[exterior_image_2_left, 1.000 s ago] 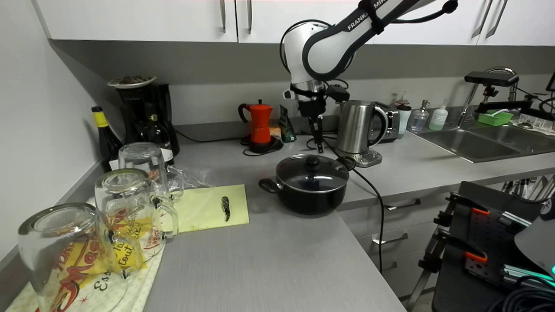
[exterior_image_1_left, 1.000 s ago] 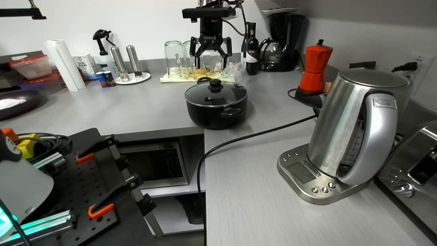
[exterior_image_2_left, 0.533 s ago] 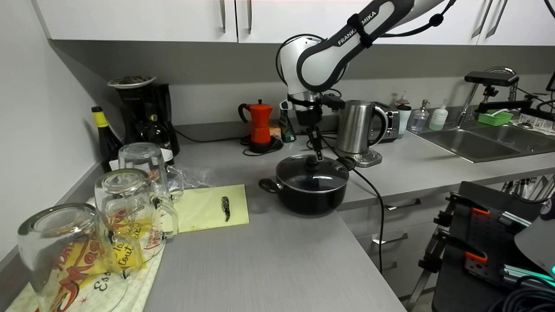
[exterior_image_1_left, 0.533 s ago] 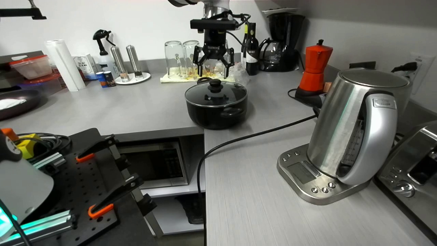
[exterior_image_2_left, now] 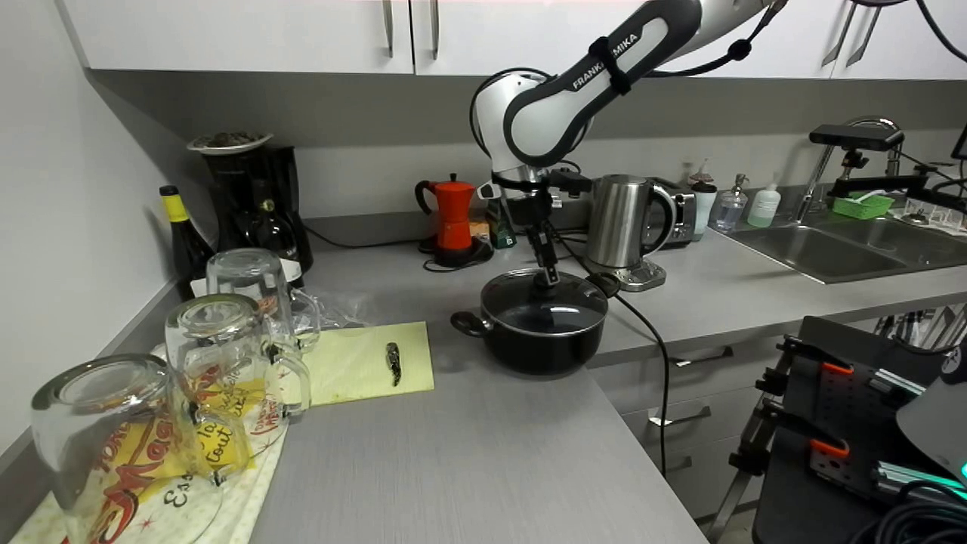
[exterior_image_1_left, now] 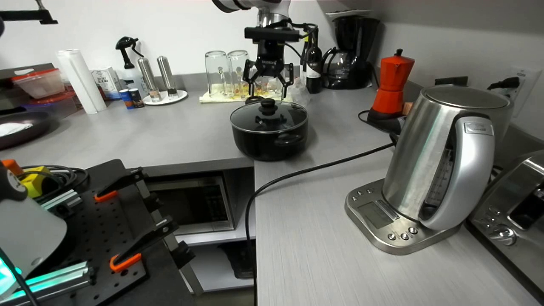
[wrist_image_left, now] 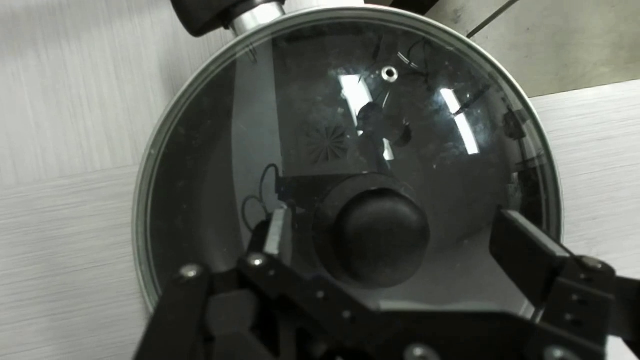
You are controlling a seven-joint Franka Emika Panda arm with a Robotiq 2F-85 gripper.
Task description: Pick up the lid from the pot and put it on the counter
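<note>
Two fingers [wrist_image_left: 521,260], spread wide, stand left and right of the knob [wrist_image_left: 382,237] in the wrist view, placed, I judge, so the gripper [exterior_image_1_left: 268,95] can pinch it from both sides; whether they reach low enough is hard to tell. The lid [exterior_image_2_left: 538,312] covers the pot [exterior_image_2_left: 544,351], which stands on the counter [exterior_image_2_left: 453,461], nearer than the kettle [exterior_image_2_left: 616,219] and left of it.

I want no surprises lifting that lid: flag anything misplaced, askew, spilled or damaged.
The black cord looks odd: it runs across the counter near the pot and hangs over the edge, where it might snag. A pale dish atop the coffee maker is unusual too. The lid sits evenly; I see no spill or damage.
</note>
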